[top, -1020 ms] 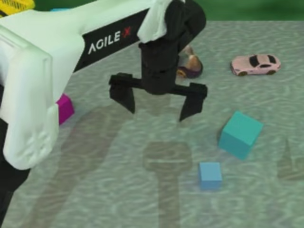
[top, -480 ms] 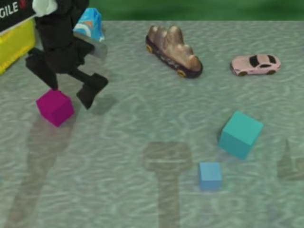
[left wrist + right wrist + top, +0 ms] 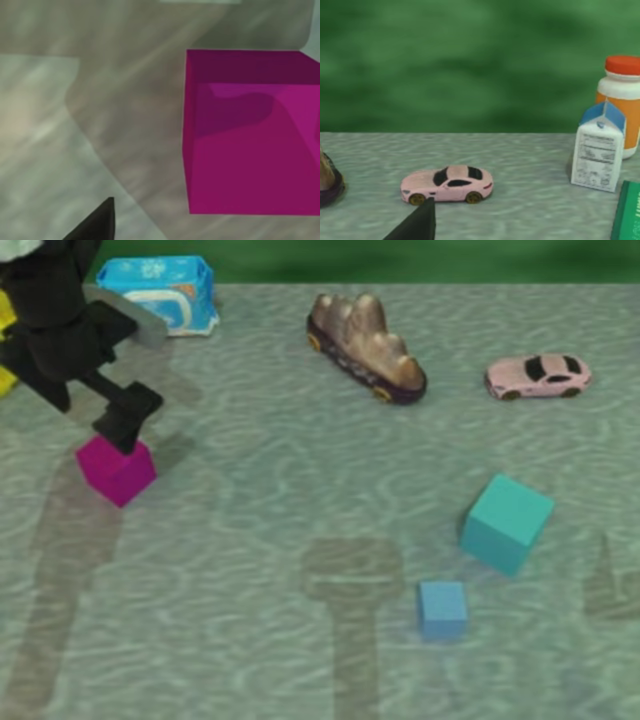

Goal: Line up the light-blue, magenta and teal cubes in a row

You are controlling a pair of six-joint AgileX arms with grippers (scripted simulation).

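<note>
Swinging left since a second ago, our left gripper (image 3: 85,412) hangs open-jawed over the magenta cube (image 3: 117,468) at the table's left; the teal cube (image 3: 506,522) and light-blue cube (image 3: 442,608) sit right of centre.

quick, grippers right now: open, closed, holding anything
Left gripper: jaws open, above the magenta cube, holding nothing.
Right gripper: only a dark fingertip shows in its wrist view; state cannot be told.
</note>
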